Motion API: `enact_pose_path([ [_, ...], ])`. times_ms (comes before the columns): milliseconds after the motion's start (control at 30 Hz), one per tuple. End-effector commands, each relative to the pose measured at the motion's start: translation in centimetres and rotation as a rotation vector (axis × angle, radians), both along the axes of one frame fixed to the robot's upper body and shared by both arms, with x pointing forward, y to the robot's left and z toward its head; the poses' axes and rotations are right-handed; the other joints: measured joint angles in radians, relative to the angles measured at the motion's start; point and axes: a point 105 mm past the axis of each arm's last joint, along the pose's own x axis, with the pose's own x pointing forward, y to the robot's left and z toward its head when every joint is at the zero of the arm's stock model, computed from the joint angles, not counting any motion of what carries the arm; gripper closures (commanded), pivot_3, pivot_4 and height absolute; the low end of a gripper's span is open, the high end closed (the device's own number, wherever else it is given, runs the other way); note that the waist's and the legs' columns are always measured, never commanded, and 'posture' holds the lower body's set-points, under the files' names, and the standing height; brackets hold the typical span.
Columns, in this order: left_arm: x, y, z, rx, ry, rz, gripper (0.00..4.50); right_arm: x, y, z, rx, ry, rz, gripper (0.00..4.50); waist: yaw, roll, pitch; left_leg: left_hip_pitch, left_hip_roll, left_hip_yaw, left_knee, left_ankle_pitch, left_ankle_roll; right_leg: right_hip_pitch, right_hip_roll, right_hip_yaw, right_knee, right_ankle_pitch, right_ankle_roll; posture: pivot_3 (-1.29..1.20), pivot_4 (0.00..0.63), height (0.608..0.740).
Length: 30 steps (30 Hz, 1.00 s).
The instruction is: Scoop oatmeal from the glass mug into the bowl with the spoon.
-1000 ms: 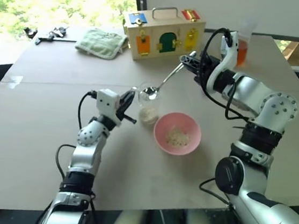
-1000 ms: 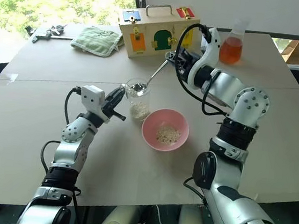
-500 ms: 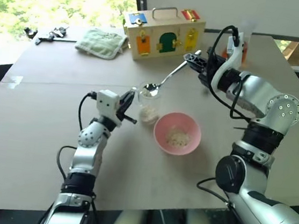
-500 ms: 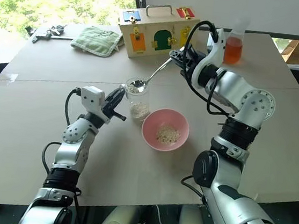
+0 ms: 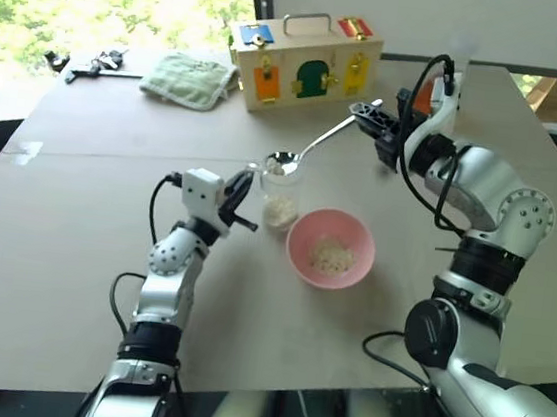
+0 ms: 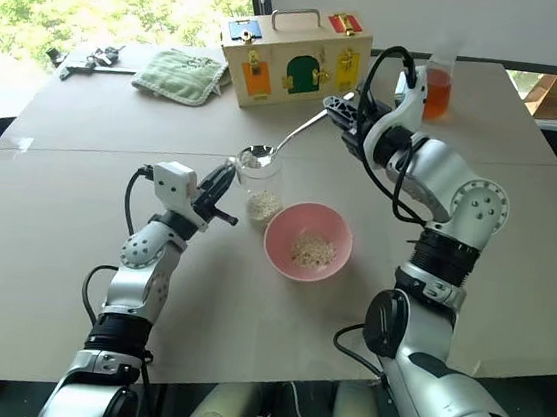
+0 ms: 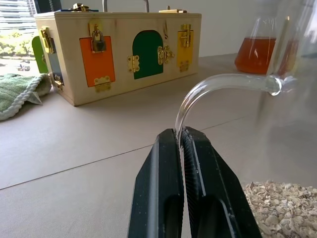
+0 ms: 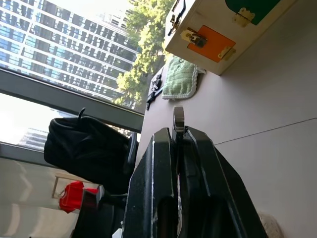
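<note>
**Left eye view: spoon poised at the mug rim**

Left eye view shows the right gripper (image 5: 377,119) clamped on the spoon (image 5: 311,147), its small bowl at the rim of the glass mug (image 5: 280,197). The left gripper (image 7: 181,141) pinches the mug handle shut (steadying it). Oatmeal (image 7: 280,206) lies in the mug bottom; the pink bowl (image 5: 330,248) sits just beside the mug. Best practice: dip steeply, lift level, then carry across.

No legible text, seemingly, anywhere

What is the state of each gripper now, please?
Left gripper: shut on the mug handle.
Right gripper: shut on the spoon handle.
</note>
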Motion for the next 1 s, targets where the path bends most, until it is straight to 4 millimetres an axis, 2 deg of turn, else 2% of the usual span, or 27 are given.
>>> enact_pose_path([
  [33, 0.1, -0.2, 0.2, 0.001, -0.017, -0.010, 4.49, -0.5, -0.2, 1.5, 0.042, -0.047, 0.014, 4.50, 0.000, 0.000, 0.000, 0.000, 0.000, 0.000, 0.000, 0.000, 0.000, 0.000, 0.000, 0.000, 0.000, 0.000, 0.000, 0.00, 0.150, 0.740],
  [300, 0.8, -0.5, 0.4, -0.004, -0.026, -0.020, 4.49, -1.9, -1.6, 2.5, 0.066, -0.096, 0.027, 4.50, 0.001, 0.000, 0.000, 0.000, 0.000, 0.000, 0.000, 0.000, 0.000, 0.000, 0.000, 0.000, 0.000, 0.000, 0.000, 0.00, 0.150, 0.740],
  [533, 1.2, -0.9, 0.4, -0.003, -0.027, -0.039, 4.49, -3.4, -3.5, 2.0, 0.043, -0.105, 0.014, 4.50, 0.002, 0.000, 0.000, 0.000, 0.000, 0.000, 0.000, 0.000, 0.000, 0.000, 0.000, 0.000, 0.000, 0.000, 0.000, 0.00, 0.150, 0.740],
  [667, 1.3, -1.0, 0.3, 0.001, -0.023, -0.050, 4.49, -4.7, -5.6, 0.0, -0.056, -0.097, 0.011, 4.50, 0.006, 0.000, 0.000, -0.001, 0.000, 0.000, 0.000, 0.000, 0.000, 0.001, 0.000, 0.000, -0.001, 0.000, 0.000, 0.00, 0.150, 0.740],
  [767, 1.5, -1.1, 0.3, 0.006, -0.020, -0.058, 4.49, -4.9, -6.4, -1.0, -0.111, -0.082, 0.002, 4.50, 0.005, 0.000, 0.000, -0.001, 0.000, 0.000, 0.000, 0.000, 0.001, 0.001, -0.001, 0.000, -0.001, 0.000, 0.000, 0.00, 0.150, 0.740],
  [900, 1.7, -1.3, 0.3, 0.009, -0.018, -0.068, 4.49, -4.8, -6.4, -2.2, -0.291, -0.130, -0.006, 4.50, 0.004, 0.000, 0.000, -0.001, 0.000, 0.001, 0.000, 0.000, 0.001, 0.001, 0.000, 0.001, 0.000, 0.000, 0.000, 0.00, 0.150, 0.740],
  [1000, 1.7, -1.4, 0.3, 0.011, -0.018, -0.075, 4.49, -4.9, -5.6, -2.2, -0.443, -0.223, 0.013, 4.50, 0.005, 0.000, 0.000, -0.001, 0.000, 0.001, 0.000, 0.000, 0.001, 0.001, 0.000, 0.001, -0.001, 0.000, 0.000, 0.00, 0.150, 0.740],
])
